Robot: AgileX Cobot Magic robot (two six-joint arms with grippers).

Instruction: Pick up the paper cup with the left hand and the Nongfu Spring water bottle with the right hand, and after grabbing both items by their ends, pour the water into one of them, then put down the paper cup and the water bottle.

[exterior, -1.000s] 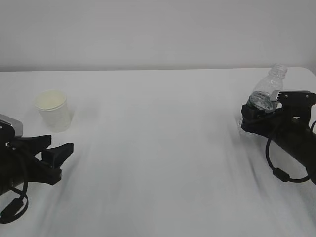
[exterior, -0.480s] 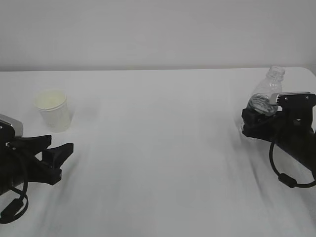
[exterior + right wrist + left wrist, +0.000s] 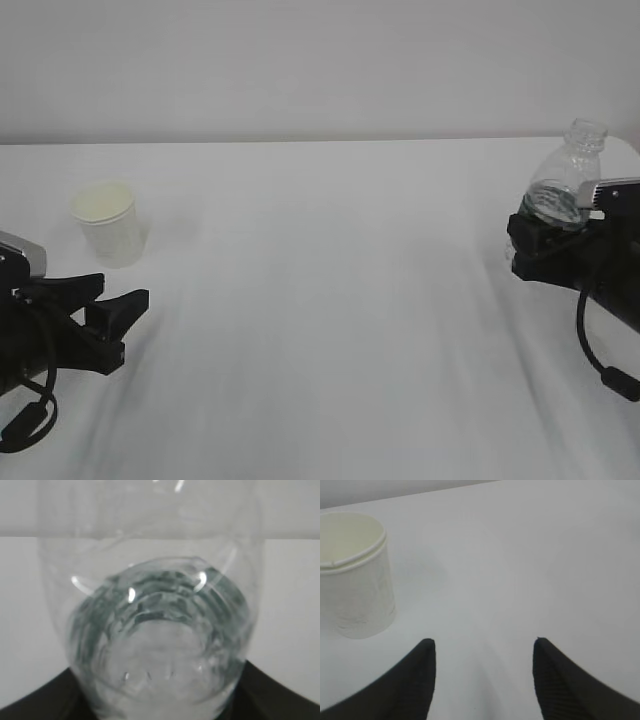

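Bright, even, soft lighting; washed-out white table with faint shadows. Slightly blurry overall. Small glints on the water bottle.

A white counter fills the lower view, its far edge meeting a plain pale wall.

Your right end effector grips the tilted water bottle at the desk's right edge. Your left end effector sits spread near the left edge, apart from the upright paper cup.
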